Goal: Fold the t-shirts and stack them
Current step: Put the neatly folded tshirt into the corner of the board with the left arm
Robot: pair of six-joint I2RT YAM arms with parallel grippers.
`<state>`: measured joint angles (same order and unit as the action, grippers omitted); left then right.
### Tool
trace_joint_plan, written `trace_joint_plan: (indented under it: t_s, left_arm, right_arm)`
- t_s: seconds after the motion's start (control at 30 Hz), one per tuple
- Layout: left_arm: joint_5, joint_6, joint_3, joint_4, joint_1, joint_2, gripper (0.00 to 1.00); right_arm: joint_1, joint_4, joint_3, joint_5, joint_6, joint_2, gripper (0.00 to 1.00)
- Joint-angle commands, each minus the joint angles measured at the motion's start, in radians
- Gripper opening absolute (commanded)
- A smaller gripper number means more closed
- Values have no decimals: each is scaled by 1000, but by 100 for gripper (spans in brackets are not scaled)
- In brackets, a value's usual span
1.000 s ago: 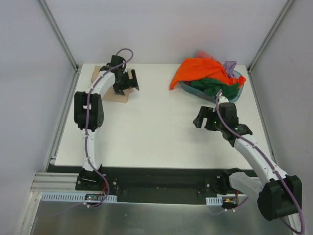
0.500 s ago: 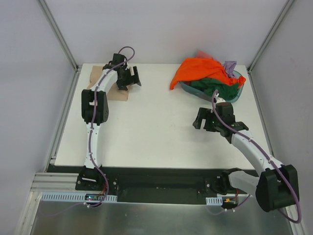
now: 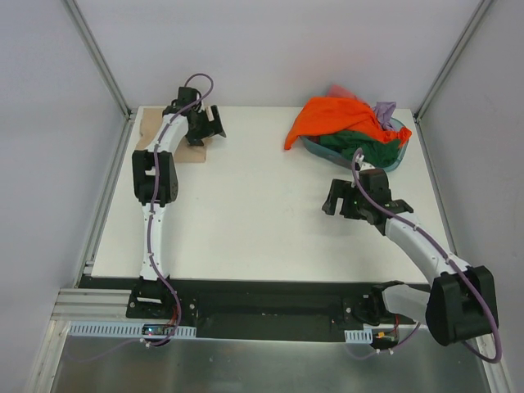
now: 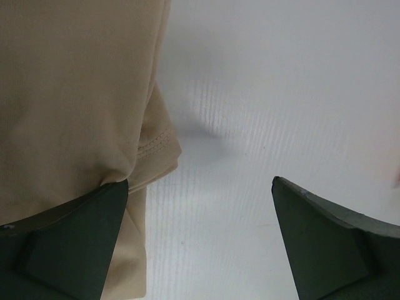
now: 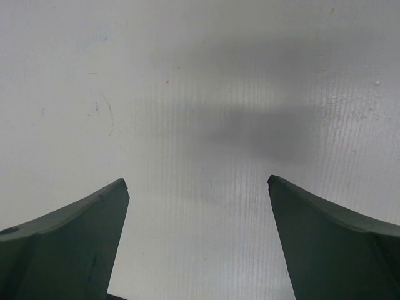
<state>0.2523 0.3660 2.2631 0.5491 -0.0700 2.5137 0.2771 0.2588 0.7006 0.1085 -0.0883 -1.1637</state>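
A folded tan-beige t-shirt (image 3: 187,153) lies at the table's far left corner, partly under my left arm. My left gripper (image 3: 206,127) hovers open at the shirt's right edge. In the left wrist view the tan shirt (image 4: 75,94) fills the left half, its hemmed edge beside the left finger (image 4: 69,244), and bare table lies between the jaws of the gripper (image 4: 200,187). An orange t-shirt (image 3: 332,117) drapes over a heap with dark green (image 3: 356,146), lilac (image 3: 385,107) and pinkish red (image 3: 337,88) shirts. My right gripper (image 3: 334,201) (image 5: 199,184) stands open over bare table.
The heap of shirts sits in a teal plastic basin (image 3: 399,155) at the far right corner. White walls and metal frame posts (image 3: 98,57) bound the table on three sides. The white tabletop (image 3: 254,205) lies between the two arms.
My left gripper has swung left and toward the far edge, over the tan shirt's right side. The right gripper has shifted only slightly.
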Motion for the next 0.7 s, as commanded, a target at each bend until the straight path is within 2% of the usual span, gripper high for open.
trace_joint_plan:
  t_s: [0.0, 0.2, 0.37, 0.5, 0.6, 0.67]
  left_arm:
    - [-70, -30, 21, 12, 19, 4, 99]
    - [-19, -53, 24, 12, 22, -52, 99]
    - [59, -64, -16, 14, 21, -223, 99]
    - [122, -41, -140, -1, 0, -442, 99]
    - [156, -27, -305, -38, -36, -646, 99]
    - [110, -22, -454, -69, -79, -786, 99]
  right_arm:
    - [-7, 10, 46, -7, 15, -14, 96]
    - [-7, 11, 54, -15, 13, -24, 96]
    - [-10, 28, 63, -32, -11, -1, 96]
    - [-10, 51, 54, -27, -16, 65, 96]
    - [-10, 72, 27, -38, -37, 142, 96]
    - [-12, 74, -9, -44, -51, 215, 96]
